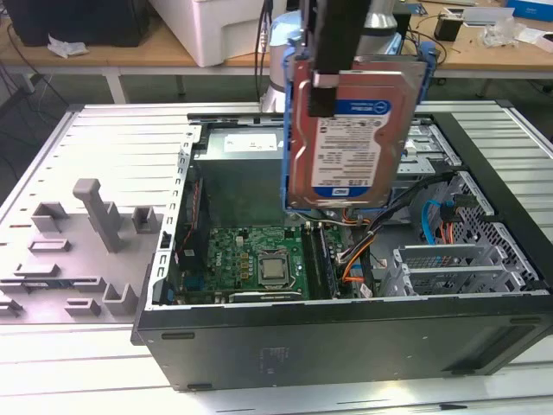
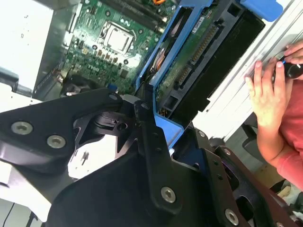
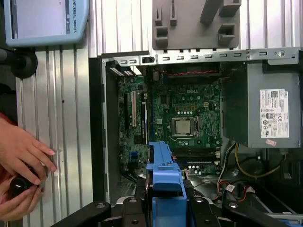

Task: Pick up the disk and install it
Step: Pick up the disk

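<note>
Tabletop (image 1: 112,147) of ribbed pale metal carries a computer case (image 1: 346,346) lying on its side with the top panel off, and a grey fixture plate (image 1: 69,259) with upright blocks at the exterior view's left. Inside the case, a grey power-supply box (image 1: 238,186) fills the far left corner, a green motherboard (image 1: 251,259) lies flat nearer, and a silver drive cage (image 1: 449,268) stands at the exterior view's right, with orange and white cables (image 1: 363,259) loose between board and cage. The disk (image 1: 350,138) hangs on edge above the open case, clear of its rim, label facing the exterior camera, its lower edge over the cables. The gripper (image 1: 324,82) reaches down from above, its black jaws pinching the disk itself near its top edge. In the first wrist view a person's hand (image 3: 23,153) rests on the tabletop just outside the case wall, closed around a small dark object.
</note>
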Motion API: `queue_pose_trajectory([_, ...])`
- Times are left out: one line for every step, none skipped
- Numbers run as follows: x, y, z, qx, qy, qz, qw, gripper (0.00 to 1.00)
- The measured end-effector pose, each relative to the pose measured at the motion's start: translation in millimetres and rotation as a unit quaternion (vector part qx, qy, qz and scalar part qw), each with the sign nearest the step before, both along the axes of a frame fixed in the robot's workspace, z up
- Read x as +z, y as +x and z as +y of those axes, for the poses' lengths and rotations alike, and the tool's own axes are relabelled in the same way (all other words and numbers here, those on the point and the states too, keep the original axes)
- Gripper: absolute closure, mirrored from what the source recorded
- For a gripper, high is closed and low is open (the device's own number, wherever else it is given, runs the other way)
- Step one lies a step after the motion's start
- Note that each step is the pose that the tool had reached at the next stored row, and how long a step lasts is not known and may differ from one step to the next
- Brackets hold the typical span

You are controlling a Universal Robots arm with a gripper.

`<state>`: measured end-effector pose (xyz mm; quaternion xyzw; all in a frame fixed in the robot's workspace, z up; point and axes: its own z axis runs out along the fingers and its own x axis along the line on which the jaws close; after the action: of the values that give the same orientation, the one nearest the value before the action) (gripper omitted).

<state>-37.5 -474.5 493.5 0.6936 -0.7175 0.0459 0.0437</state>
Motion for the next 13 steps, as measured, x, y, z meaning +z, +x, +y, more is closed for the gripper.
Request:
queue_pose_trajectory([0.0,3.7,-0.1,0.000,0.0000,0.0000,1.0000,0.63])
queue_pose_trajectory([0.0,7.5,-0.3,0.000,0.0000,0.0000,1.0000,0.63])
queue_pose_trajectory([0.0,12.0,-0.5,0.000,0.0000,0.0000,1.0000,0.63])
queue_pose_trajectory([0.0,18.0,-0.7,0.001,0.0000,0.0000,1.0000,0.63])
queue_pose_trajectory([0.0,24.6,-0.9,0.001,0.0000,0.0000,1.0000,0.63])
queue_pose_trajectory([0.0,29.2,-1.1,0.001,0.0000,0.0000,1.0000,0.63])
queue_pose_trajectory([0.0,32.3,-1.1,0.001,0.0000,0.0000,1.0000,0.63])
queue_pose_trajectory([-0.1,37.1,-1.4,0.001,0.0001,0.0000,1.0000,0.63])
queue_pose_trajectory([0.0,40.5,-1.6,0.002,0.0001,0.0000,1.0000,0.63])
queue_pose_trajectory([0.0,45.1,-1.9,0.002,0.0001,0.0000,1.0000,0.63])
queue_pose_trajectory([-0.1,48.4,-2.1,0.002,0.0001,0.0000,1.0000,0.63])
queue_pose_trajectory([0.0,52.3,-2.3,0.002,0.0000,0.0000,1.0000,0.63])
queue_pose_trajectory([0.0,55.5,-2.5,0.002,0.0000,0.0000,1.0000,0.63])
